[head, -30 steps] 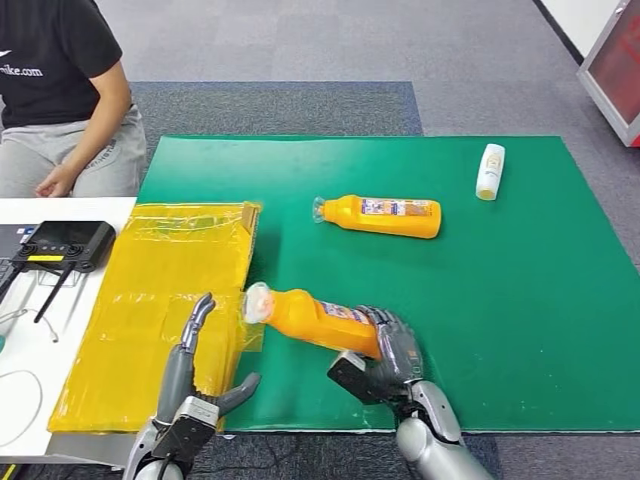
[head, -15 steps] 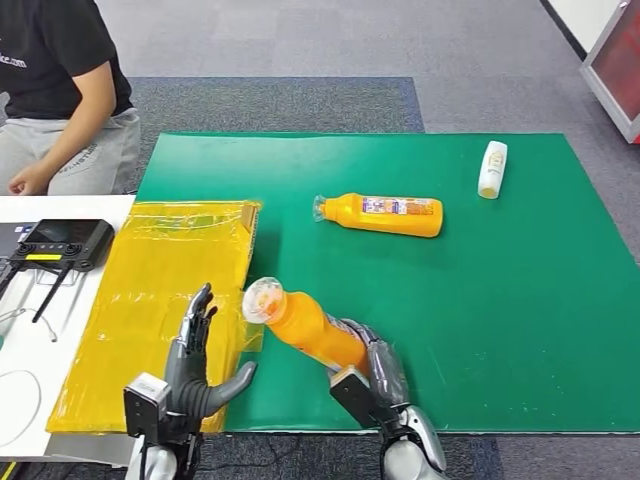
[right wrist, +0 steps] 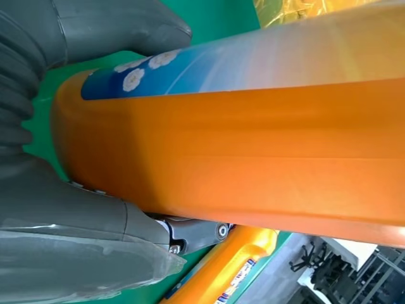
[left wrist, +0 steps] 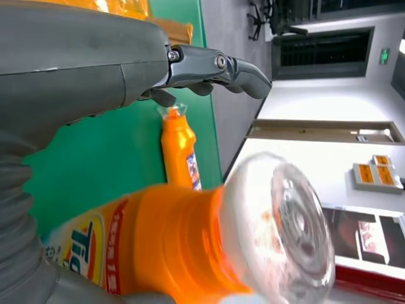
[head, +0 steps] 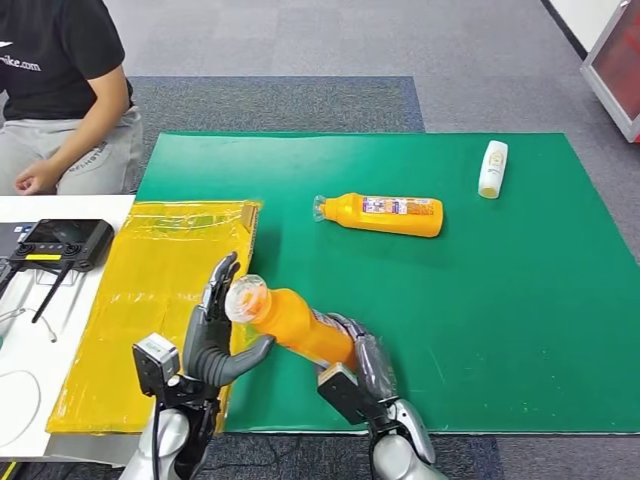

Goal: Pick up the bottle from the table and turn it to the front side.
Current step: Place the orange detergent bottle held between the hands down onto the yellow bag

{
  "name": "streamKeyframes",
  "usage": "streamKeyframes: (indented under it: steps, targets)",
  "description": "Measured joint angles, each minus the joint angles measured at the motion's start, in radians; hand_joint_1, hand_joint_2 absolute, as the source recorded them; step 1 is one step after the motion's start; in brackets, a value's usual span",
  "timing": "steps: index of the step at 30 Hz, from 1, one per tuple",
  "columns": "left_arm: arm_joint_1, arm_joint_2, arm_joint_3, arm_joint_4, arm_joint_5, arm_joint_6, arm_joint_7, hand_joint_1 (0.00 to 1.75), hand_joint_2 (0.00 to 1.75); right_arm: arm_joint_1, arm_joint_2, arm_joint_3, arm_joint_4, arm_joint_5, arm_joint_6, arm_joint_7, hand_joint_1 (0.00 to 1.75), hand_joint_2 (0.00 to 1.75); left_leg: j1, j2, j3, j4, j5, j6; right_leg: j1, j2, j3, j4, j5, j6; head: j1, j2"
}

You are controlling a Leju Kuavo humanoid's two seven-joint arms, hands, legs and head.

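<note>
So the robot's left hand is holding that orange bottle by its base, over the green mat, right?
Not quite: the right robot hand grips the orange bottle by its base over the green mat, as the head view shows. The left robot hand is open near the cap.

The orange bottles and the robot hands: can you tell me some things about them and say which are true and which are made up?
1. The right robot hand holds an orange bottle lifted off the green mat. True.
2. The held bottle's clear cap points toward the left robot hand. True.
3. The second orange bottle stands upright. False: it lies on its side on the mat.
4. The small white bottle sits on the yellow plastic sheet. False: it lies on the mat's far right corner.
5. A person sits beside the table. True.
</note>
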Motion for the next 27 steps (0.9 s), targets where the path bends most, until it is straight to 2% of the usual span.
streamKeyframes:
  steps: [9,19,27]
  targets:
    - [-0.021,-0.008,-0.015,0.027,-0.004,-0.012,0.012,0.0,1.75,-0.011,0.0,0.003,0.013,-0.012,-0.001,-0.003,1.75,1.75,0.0,0.0,-0.002,0.0,0.0,0.0,0.0,0.0,-0.002,0.0,0.0,0.0,0.0,0.0]
    - [-0.059,-0.011,-0.093,0.113,-0.023,-0.051,0.054,0.0,1.75,-0.035,0.003,0.007,0.034,-0.05,-0.016,-0.02,1.75,1.75,0.0,0.0,-0.003,0.0,0.0,0.0,0.0,0.0,-0.002,0.0,0.0,0.0,0.0,0.0]
    - [-0.077,-0.008,-0.11,0.148,-0.036,-0.055,0.073,0.0,1.75,-0.035,0.003,0.007,0.036,-0.066,-0.018,-0.029,1.75,1.75,0.0,0.0,-0.004,0.0,0.0,0.0,0.0,0.0,-0.004,0.0,0.0,0.0,0.0,0.0]
